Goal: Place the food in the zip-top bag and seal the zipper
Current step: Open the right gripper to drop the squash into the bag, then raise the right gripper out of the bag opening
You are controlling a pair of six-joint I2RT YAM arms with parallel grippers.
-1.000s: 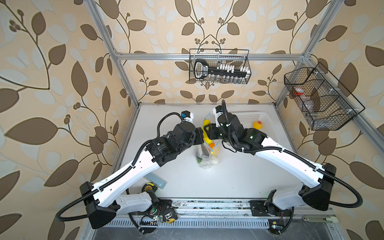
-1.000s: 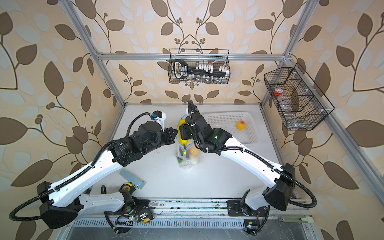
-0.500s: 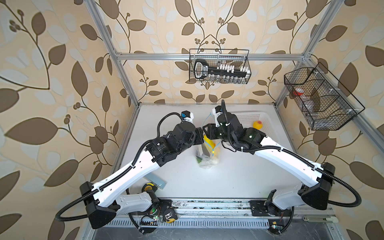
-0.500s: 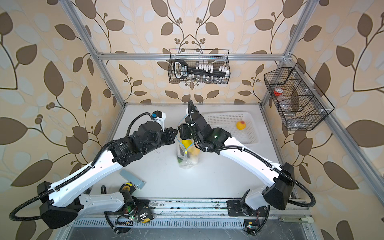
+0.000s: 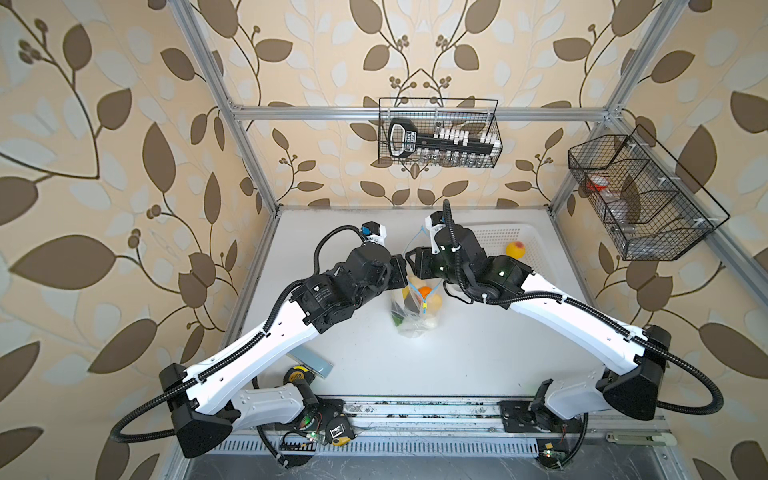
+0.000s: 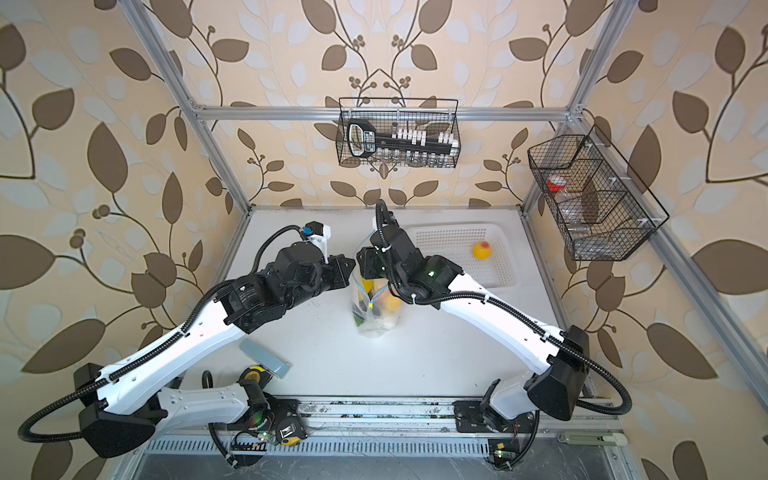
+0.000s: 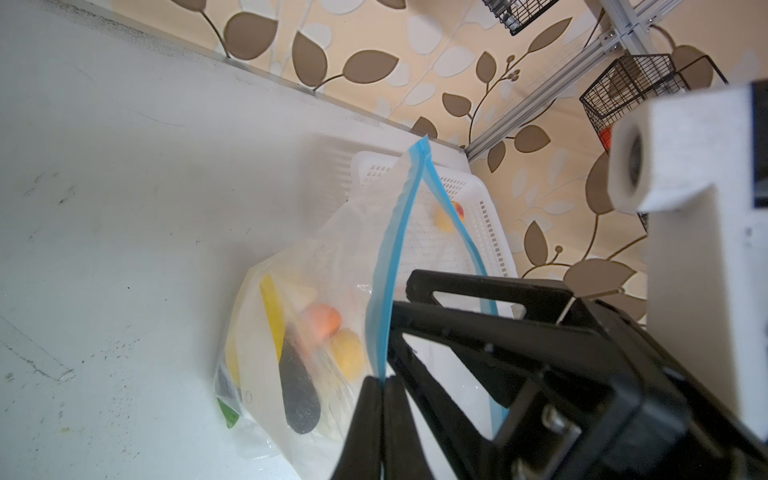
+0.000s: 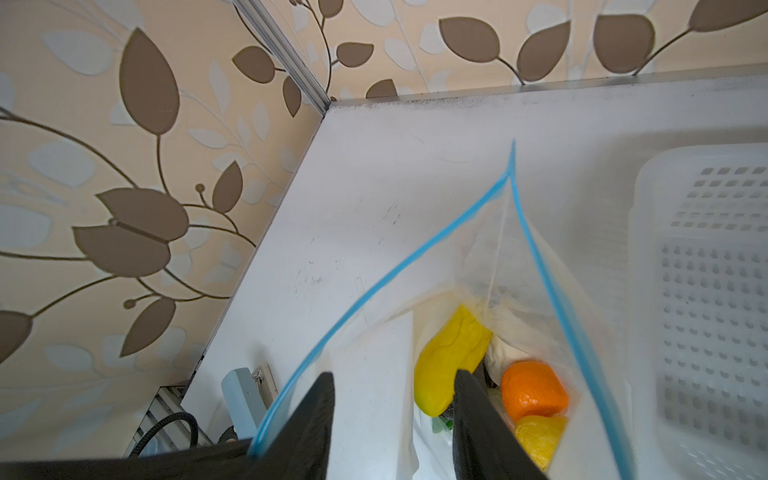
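The clear zip-top bag (image 5: pixel 411 318) (image 6: pixel 376 320) stands upright mid-table with its mouth open. Pinching one side of the light-blue zipper (image 7: pixel 388 266) (image 8: pixel 374 286) is my left gripper (image 7: pixel 381 380), shut on the strip. My right gripper (image 8: pixel 395 374) hangs open over the bag mouth and grips nothing. Food lies inside the bag: an orange (image 8: pixel 534 390), yellow corn (image 8: pixel 449 365), a lemon (image 8: pixel 538 436), a dark piece (image 7: pixel 297 382) and a bit of green. A yellow-pink peach (image 5: pixel 515 249) (image 6: pixel 481 250) sits in the white basket (image 5: pixel 494 232).
The white perforated basket (image 6: pixel 440 241) stands just behind my right arm at the back right. A grey-blue block (image 5: pixel 311 361) and a yellow tape measure (image 5: pixel 296 376) lie near the front left. Black wire baskets (image 5: pixel 438 133) hang on the walls.
My right gripper's jaws have opened wider, and the yellow piece that was at them above the bag mouth now lies inside the bag. The left gripper has kept its hold.
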